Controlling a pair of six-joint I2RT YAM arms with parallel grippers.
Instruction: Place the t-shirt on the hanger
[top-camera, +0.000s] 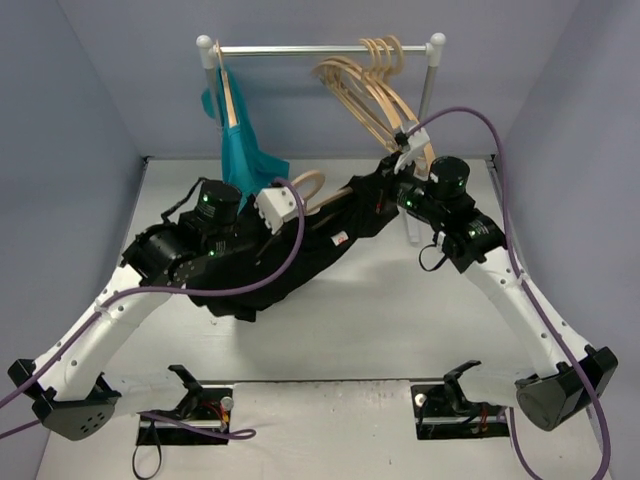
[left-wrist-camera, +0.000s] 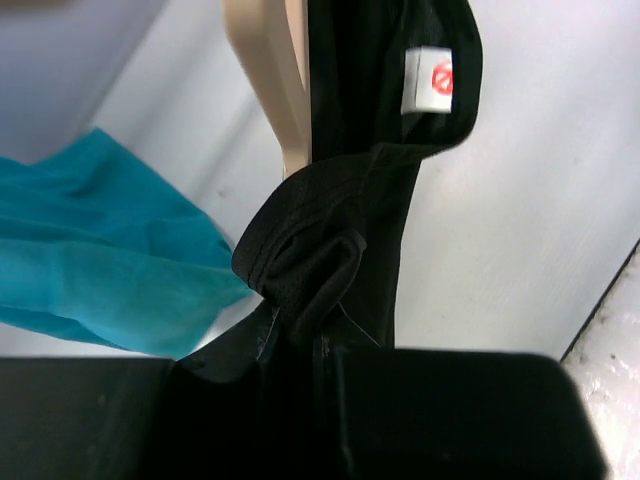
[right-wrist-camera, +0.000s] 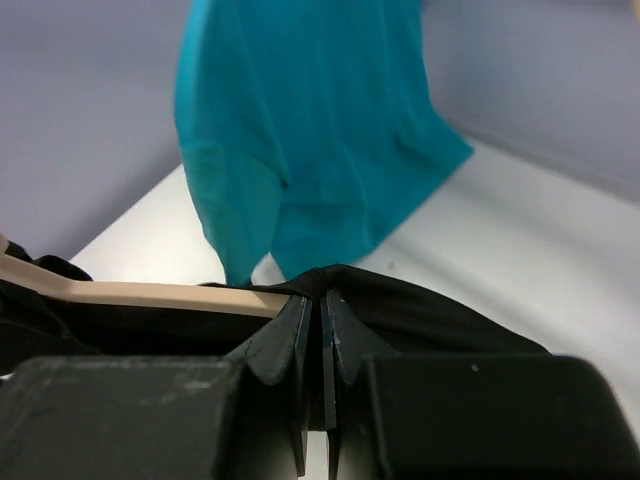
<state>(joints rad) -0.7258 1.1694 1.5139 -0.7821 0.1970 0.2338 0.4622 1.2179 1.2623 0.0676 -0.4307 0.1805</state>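
Starting nearest the bases: both arms reach out over the table (top-camera: 350, 340), the t-shirt (top-camera: 300, 255) slung between them above mid-table, sagging in a dark band from L to R. Left gripper (left-wrist-camera: 300, 365) looks pinched tight on a bunched roll of black cloth near the collar. Black fingers against black fabric, so exact contact is hard to read, prob. hem or neck rib. White label (left-wrist-camera: 428, 80) shows just past it, inside the neck. Right gripper (right-wrist-camera: 322, 310) has its jaws pressed together with a peak of black cloth nipped at the tips, the fabric draping away both sides. The hanger (left-wrist-camera: 265, 70) runs alongside the cloth in both wrist views, one pale arm lying against the shirt and partly inside it by the look; hook end visible from above, beside the left gripper. Handling, my read: shirt is light, limp, no stiffness at all, folds wherever unsupported, so it needs two holds kept apart to keep the neck open. Best hold is collar rib or shoulder seam, where cloth is doubled and won't slide. Hanger is rigid, smooth wood, light; cloth could slip off a sloped arm. Farther back: teal garment (top-camera: 240, 150) hanging on the rail (top-camera: 320, 48), spare hangers (top-camera: 370, 90) bunched to the R.
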